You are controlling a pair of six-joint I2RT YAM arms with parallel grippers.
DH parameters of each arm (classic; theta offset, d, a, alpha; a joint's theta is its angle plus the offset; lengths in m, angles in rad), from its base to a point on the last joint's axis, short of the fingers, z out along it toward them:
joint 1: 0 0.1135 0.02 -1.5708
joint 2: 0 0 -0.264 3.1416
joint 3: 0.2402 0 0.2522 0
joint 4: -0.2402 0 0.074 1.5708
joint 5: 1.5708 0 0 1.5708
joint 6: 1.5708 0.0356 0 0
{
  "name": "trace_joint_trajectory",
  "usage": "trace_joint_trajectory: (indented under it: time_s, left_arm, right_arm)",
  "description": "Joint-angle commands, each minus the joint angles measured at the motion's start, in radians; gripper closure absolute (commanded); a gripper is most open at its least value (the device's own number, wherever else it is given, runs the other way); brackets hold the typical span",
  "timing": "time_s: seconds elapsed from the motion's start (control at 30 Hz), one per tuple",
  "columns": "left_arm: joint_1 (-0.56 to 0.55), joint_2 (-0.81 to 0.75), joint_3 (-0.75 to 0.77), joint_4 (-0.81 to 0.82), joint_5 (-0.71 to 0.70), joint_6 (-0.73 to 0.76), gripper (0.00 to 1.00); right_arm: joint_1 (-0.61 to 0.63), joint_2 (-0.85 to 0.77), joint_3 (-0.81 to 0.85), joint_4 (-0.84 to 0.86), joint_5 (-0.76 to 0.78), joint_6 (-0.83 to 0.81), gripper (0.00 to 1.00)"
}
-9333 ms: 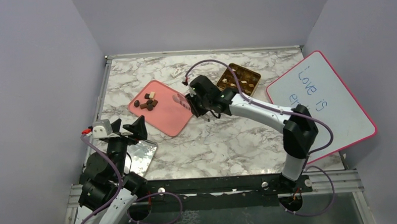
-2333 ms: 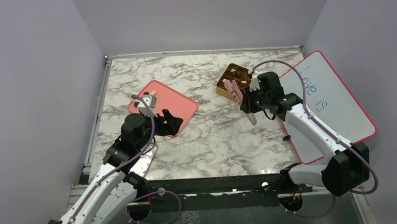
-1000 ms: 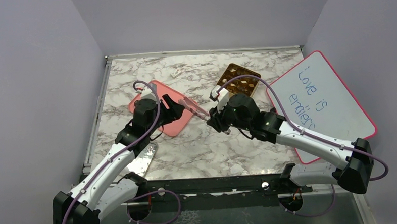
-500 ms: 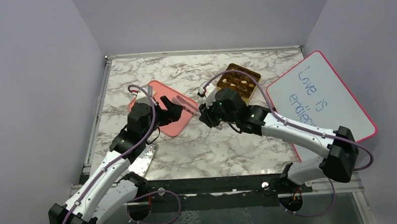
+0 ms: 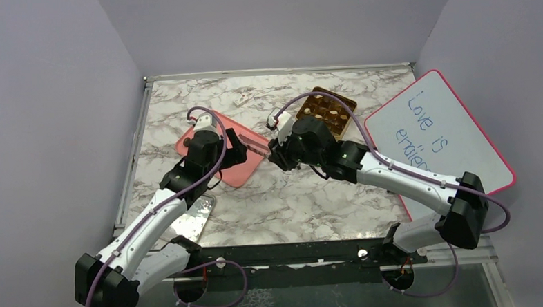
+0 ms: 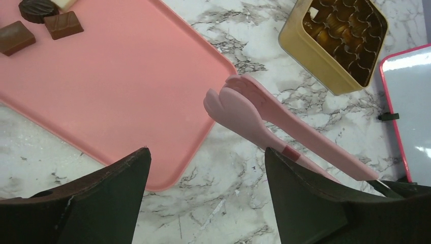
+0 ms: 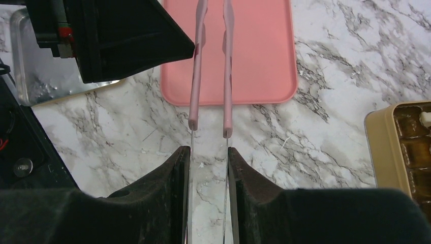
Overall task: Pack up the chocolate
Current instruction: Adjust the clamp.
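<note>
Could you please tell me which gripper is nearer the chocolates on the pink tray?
Left. The left gripper hangs over the pink tray's edge, chocolates ahead; the right gripper, holding tweezers, sits off the tray.

Arms extended inward; left end effector (image 6: 206, 150) spread wide, right end effector (image 7: 208, 151) pinched narrow.

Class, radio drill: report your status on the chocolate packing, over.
Left gripper jaws open over flat pink tray. Right gripper shut on pink plastic tweezers. Small brown chocolate pieces in one tray corner. Left gripper crowds tweezer tips.
</note>
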Motion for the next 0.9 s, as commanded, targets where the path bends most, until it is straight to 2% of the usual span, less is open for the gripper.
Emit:
trace_joint_trajectory:
  time_s: [0.0,0.2,0.23,0.27,0.3,0.4,0.53,0.73,0.87]
  left_arm:
    - [0.004,-0.048,-0.004,-0.016,-0.03,0.024,0.16]
    - [0.004,-0.183,-0.034,-0.019,0.014,0.047,0.15]
    - [0.004,-0.221,-0.043,-0.021,0.02,0.057,0.13]
    - [0.004,-0.265,-0.05,-0.021,0.027,0.073,0.04]
    - [0.004,-0.307,-0.058,-0.022,0.03,0.089,0.01]
    - [0.004,-0.431,-0.081,-0.022,0.012,0.13,0.01]
    - [0.004,-0.576,-0.128,-0.022,-0.085,0.164,0.01]
    - [0.004,-0.702,-0.173,-0.032,-0.173,0.199,0.01]
    - [0.004,-0.76,-0.171,-0.03,-0.209,0.183,0.01]
  right_arm:
    - [0.015,-0.045,0.018,0.069,-0.054,-0.029,0.65]
    - [0.016,0.027,0.086,0.011,0.024,-0.035,0.65]
    - [0.015,0.042,0.102,-0.003,0.033,-0.04,0.65]
    - [0.016,0.057,0.121,-0.022,0.036,-0.042,0.64]
    - [0.016,0.071,0.141,-0.035,0.039,-0.044,0.64]
    - [0.016,0.115,0.175,-0.028,0.047,-0.045,0.63]
    - [0.015,0.225,0.249,-0.005,0.089,-0.053,0.62]
    - [0.016,0.453,0.409,-0.022,0.131,-0.086,0.62]
    - [0.016,0.58,0.516,-0.047,0.094,-0.085,0.62]
